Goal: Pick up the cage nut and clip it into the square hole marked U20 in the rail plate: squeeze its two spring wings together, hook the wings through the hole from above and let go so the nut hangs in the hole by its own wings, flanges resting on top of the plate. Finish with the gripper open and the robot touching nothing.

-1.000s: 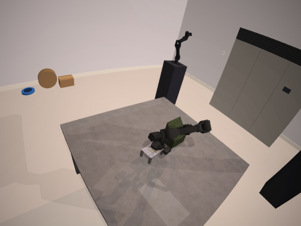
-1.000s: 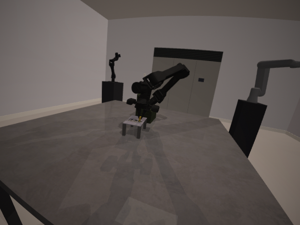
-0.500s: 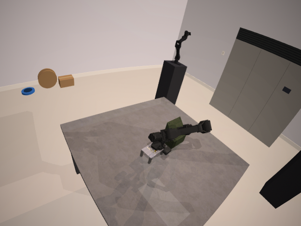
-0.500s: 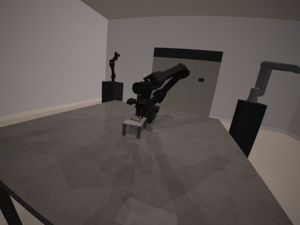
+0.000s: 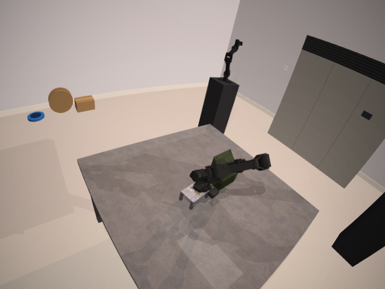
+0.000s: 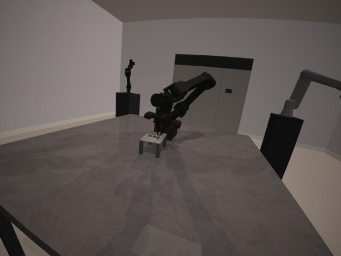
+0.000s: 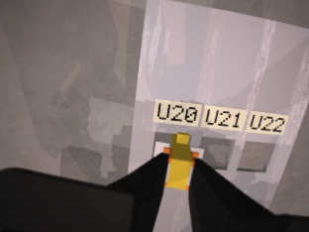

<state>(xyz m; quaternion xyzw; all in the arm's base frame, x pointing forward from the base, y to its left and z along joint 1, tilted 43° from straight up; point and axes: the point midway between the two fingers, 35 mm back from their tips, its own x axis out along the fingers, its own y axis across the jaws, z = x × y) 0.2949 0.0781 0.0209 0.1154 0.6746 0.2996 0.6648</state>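
Wrist: one pincer (image 7: 178,163) grips one yellow cage nut (image 7: 179,171).

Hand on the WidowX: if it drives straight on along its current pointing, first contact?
Probably the rail plate around the U20 hole, met by the gripped cage nut; remaining clearance is unclear.

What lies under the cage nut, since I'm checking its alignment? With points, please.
Under the cage nut (image 6: 158,134) (image 7: 179,169), part of the U20 hole (image 7: 162,137) shows, dark; the nut and jaws cover the rest, so any wing engagement is hidden.
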